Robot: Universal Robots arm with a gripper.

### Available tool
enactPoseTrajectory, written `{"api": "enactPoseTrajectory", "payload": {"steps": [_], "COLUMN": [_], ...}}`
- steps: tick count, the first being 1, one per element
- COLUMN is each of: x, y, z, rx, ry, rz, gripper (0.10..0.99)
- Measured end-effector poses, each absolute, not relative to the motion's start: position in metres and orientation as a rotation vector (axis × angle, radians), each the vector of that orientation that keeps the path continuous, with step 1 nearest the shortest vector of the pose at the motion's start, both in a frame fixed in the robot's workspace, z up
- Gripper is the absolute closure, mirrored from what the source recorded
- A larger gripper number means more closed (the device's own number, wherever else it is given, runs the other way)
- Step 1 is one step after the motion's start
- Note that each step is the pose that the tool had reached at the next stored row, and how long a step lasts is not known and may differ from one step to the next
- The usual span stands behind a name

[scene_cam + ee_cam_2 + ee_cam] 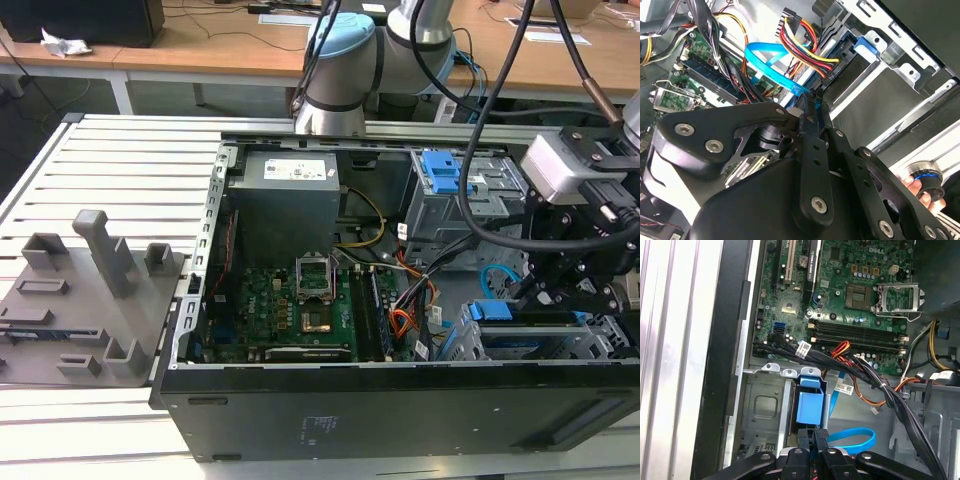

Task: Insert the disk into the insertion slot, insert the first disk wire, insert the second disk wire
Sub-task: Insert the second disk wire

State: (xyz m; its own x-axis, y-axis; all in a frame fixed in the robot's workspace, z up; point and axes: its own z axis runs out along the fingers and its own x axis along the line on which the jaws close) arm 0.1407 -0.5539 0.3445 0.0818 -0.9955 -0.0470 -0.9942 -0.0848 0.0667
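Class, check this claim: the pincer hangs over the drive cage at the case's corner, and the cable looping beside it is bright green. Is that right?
Not quite. The looping cable is light blue, not green, as the first wrist view shows. The rest holds: the pincer hangs over the drive cage at the case's corner.

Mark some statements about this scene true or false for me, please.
1. The case is open, showing the motherboard. True.
2. The gripper is above the processor socket. False: it is at the metal cage, at the exterior view's right.
3. The blue cable curls in a loop. True.
4. The disk's carrier is red. False: it is bright blue.
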Motion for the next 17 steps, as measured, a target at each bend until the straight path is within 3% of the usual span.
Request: {"api": "enactPoseTrajectory", "payload": {"steps": [17], "x": [0.1460], "y": [-0.5523], "z": [0.3413], "rx": [2.218], "ry": [-2.203], "rz": [-0.127], "gripper": [0.922]}}
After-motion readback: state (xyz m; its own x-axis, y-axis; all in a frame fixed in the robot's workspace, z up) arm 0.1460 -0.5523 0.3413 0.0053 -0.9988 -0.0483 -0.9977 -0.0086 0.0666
